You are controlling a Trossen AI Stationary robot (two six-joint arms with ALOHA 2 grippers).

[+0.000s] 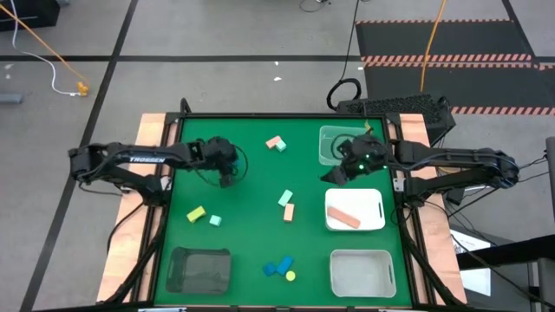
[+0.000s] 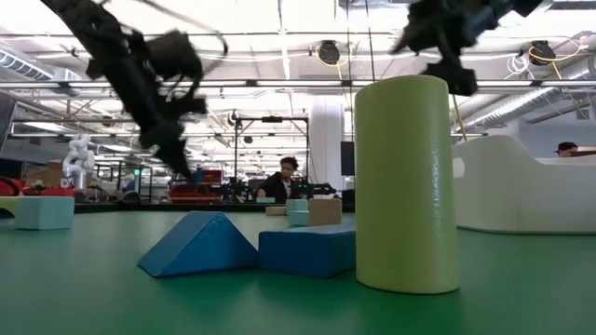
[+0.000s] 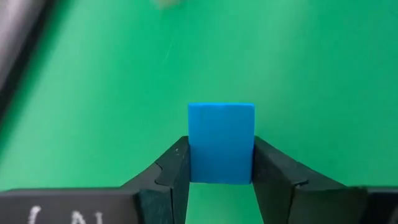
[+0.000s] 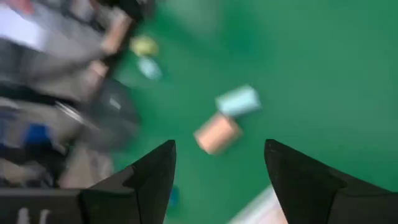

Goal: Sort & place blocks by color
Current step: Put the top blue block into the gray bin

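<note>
The left gripper (image 3: 221,177) is clamped on a blue block (image 3: 221,143) over the green mat (image 1: 243,234), likely to carry it to a tray, while the right gripper (image 4: 221,165) hangs empty with fingers spread near the clear tray (image 1: 328,139).

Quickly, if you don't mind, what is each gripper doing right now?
Left gripper: shut on a small blue block.
Right gripper: open, holding nothing, above the green table.
</note>
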